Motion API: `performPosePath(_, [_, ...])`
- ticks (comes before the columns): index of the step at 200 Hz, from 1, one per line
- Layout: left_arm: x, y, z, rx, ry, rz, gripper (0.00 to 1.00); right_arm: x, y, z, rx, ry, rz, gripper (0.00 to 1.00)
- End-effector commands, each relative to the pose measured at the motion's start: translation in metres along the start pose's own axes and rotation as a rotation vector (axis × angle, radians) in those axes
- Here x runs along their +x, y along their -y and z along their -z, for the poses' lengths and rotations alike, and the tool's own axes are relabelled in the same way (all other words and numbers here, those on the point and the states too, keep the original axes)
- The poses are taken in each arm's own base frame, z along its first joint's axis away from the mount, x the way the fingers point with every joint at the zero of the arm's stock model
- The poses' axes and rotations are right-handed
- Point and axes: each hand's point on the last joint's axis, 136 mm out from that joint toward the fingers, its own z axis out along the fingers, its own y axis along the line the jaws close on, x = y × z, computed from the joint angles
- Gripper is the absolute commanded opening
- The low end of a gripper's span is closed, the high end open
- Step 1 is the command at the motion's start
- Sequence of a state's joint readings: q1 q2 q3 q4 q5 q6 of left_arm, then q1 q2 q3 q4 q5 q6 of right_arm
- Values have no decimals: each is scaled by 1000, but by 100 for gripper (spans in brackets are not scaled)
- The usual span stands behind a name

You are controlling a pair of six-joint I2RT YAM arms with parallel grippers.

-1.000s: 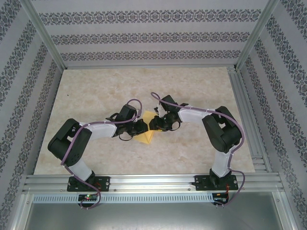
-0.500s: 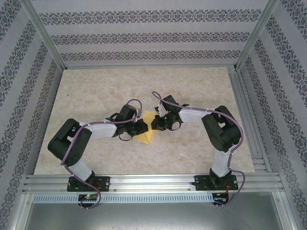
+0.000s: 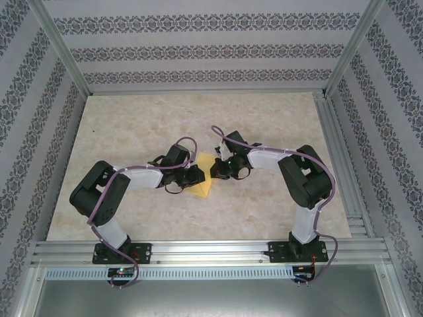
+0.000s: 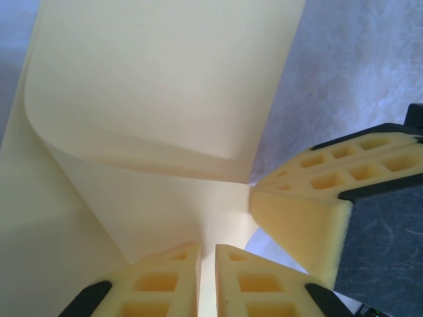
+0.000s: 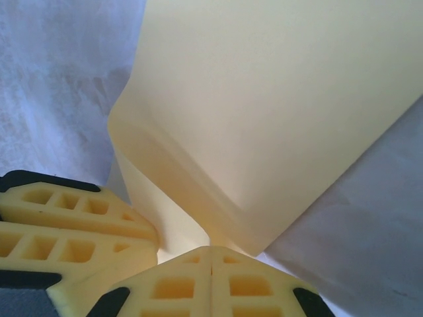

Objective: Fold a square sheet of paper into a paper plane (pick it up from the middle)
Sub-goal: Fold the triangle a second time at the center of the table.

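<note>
The square sheet of paper is pale yellow-orange and lies mid-table, bent over on itself between both grippers. My left gripper comes in from the left. Its foam fingers are nearly together, with the sheet running into the slit between them. My right gripper comes in from the right. It is shut, with the curled fold of the sheet meeting its tips. The two grippers almost touch. The paper plane is not yet finished.
The marble-look tabletop lies bare around the sheet. Patterned walls and aluminium frame rails enclose it. Both arm bases sit at the near edge, and purple cables loop over the forearms.
My right gripper has gone from partly open to shut at the sheet's fold and edged slightly right. The left arm's elbow has shifted a little, and its fingers stand slightly apart.
</note>
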State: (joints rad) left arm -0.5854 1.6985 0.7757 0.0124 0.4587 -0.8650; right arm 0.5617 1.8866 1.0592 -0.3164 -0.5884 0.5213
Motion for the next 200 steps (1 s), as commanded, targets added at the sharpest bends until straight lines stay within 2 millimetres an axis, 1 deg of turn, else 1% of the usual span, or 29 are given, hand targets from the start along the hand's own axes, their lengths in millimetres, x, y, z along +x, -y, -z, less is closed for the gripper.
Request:
performPosePath(1, [-3,10,-2,21,2,-37,15,-5,7,-5,18,13,15,6])
performPosePath(43, [-1,7,-4,16,-7,-31,15,-5,9,-8,21,4,9,6])
performPosePath(69, [0,9,-4,21,-10,-34,16,-5,11,-10,22,-1,5,7])
performPosePath(85, [0,14,-2,36,-12,-36,16,-5,11,-12,26,-3,4,7])
performPosePath(122, [6,34,5,63,-12,-72,19,-5,14,-13,35,-7,-2,7])
performPosePath(137, [10,36,6,55,-17,-84,19,-4,15,-13,41,-7,-3,8])
performPosePath(159, [16,34,3,37,-29,-84,19,-4,17,-13,48,-9,-3,8])
performPosePath(200, [23,11,-6,-40,-52,-51,18,-3,19,-14,57,-11,-7,8])
